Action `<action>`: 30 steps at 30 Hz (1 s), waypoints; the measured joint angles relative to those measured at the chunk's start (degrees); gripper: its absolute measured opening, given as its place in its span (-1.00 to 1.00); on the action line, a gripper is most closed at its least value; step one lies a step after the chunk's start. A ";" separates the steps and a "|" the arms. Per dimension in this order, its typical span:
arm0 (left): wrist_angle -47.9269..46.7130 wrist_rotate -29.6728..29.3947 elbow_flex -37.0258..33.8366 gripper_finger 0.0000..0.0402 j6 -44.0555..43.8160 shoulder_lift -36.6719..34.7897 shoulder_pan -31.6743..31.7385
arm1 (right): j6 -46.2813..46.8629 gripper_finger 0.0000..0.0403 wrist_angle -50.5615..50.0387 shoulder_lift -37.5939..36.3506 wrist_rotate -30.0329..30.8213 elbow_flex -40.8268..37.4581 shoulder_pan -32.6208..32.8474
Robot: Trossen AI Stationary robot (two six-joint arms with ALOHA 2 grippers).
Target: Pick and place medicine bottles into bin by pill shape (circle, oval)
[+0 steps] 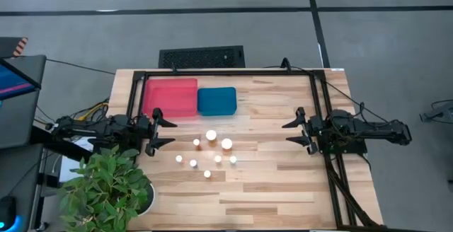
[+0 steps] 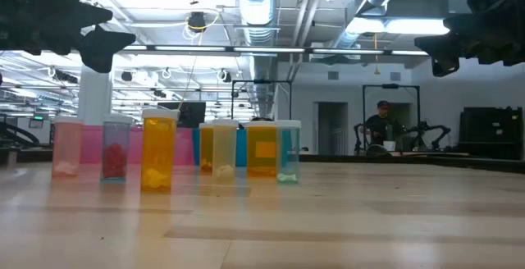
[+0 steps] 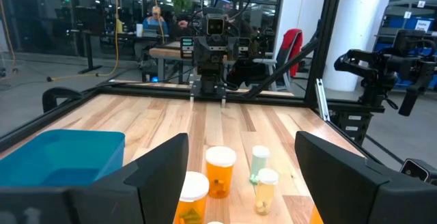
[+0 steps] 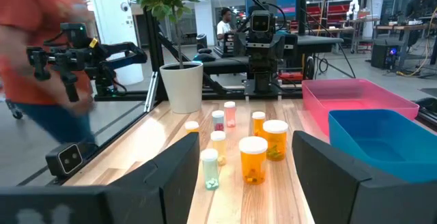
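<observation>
Several small medicine bottles (image 1: 209,151) with white caps stand upright on their bases in a loose cluster at the middle of the wooden table. In the low view (image 2: 158,150) they stand in a row, some orange, some pink or pale. My left gripper (image 1: 174,133) hovers open at the table's left side, above and left of the cluster. In its wrist view (image 3: 239,183) orange bottles (image 3: 220,173) show between the fingers, farther off. My right gripper (image 1: 285,133) hovers open at the right side. Its wrist view (image 4: 249,183) looks at the bottles (image 4: 252,159).
A red bin (image 1: 171,97) and a blue bin (image 1: 216,101) sit side by side at the table's far edge. A potted plant (image 1: 106,189) stands at the near left corner. A black frame (image 1: 322,119) borders the table. A person in an orange top (image 4: 41,46) is at the table's near side.
</observation>
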 joint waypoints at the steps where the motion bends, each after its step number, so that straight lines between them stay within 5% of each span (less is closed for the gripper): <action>1: 0.01 -0.02 0.01 0.31 0.01 0.00 0.01 | 0.02 0.21 0.00 -0.01 -0.01 0.01 0.01; 25: 0.01 -0.01 0.01 0.31 -0.14 0.00 0.00 | 0.02 0.21 0.04 -0.01 0.00 0.02 0.01; 30: 0.09 0.00 0.00 0.31 -9.11 0.00 0.00 | -0.01 0.21 0.98 -0.01 3.10 0.01 -0.07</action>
